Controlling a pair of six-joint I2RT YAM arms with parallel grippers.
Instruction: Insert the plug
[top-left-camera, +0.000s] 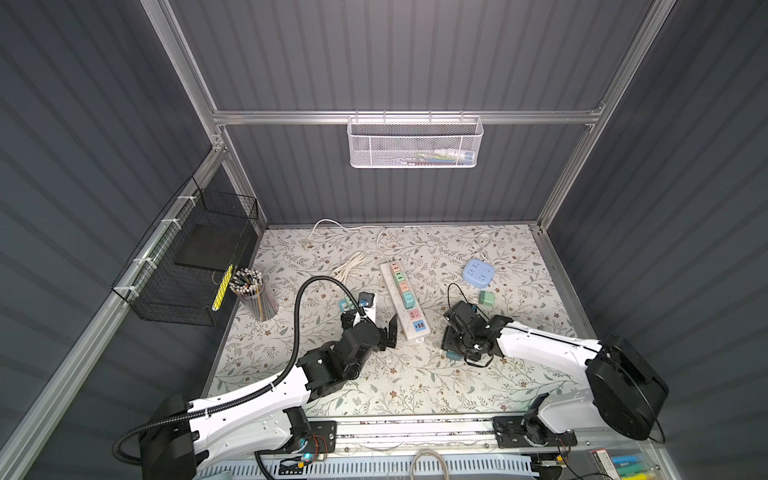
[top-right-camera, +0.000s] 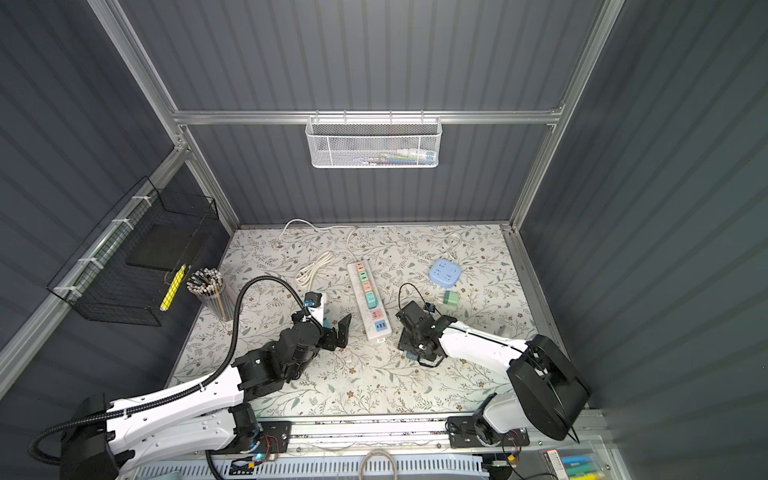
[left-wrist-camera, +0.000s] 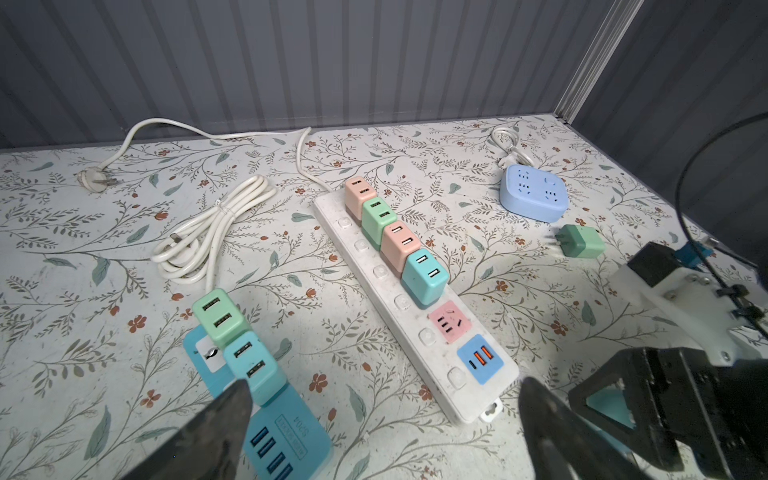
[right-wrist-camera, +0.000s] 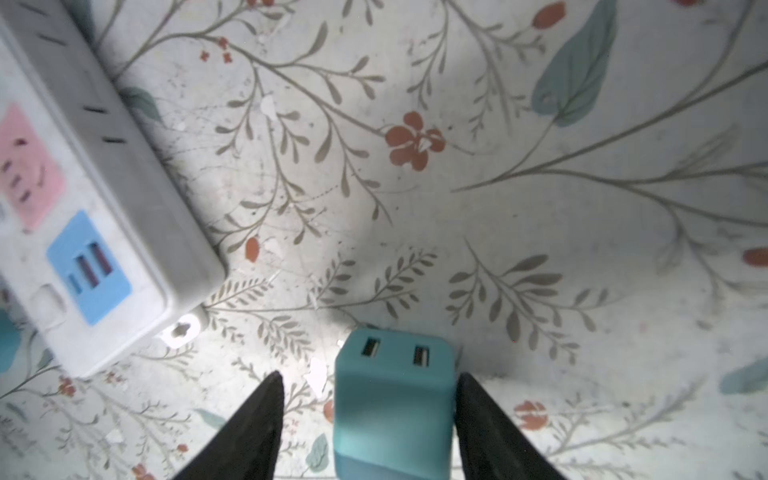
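I am straddling the teal plug (right-wrist-camera: 392, 399), lying on the table (right-wrist-camera: 540, 208) just right of the near end of the power strip (right-wrist-camera: 137, 232), with my right gripper (right-wrist-camera: 370, 374) parted, no longer clamping, having just let go of the plug; my left gripper (left-wrist-camera: 386, 386) is hovering wide open, empty.

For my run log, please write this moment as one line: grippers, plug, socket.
left gripper: open, empty, near white power strip | right gripper: open, straddling teal charger | pink socket: free | insertion: not done
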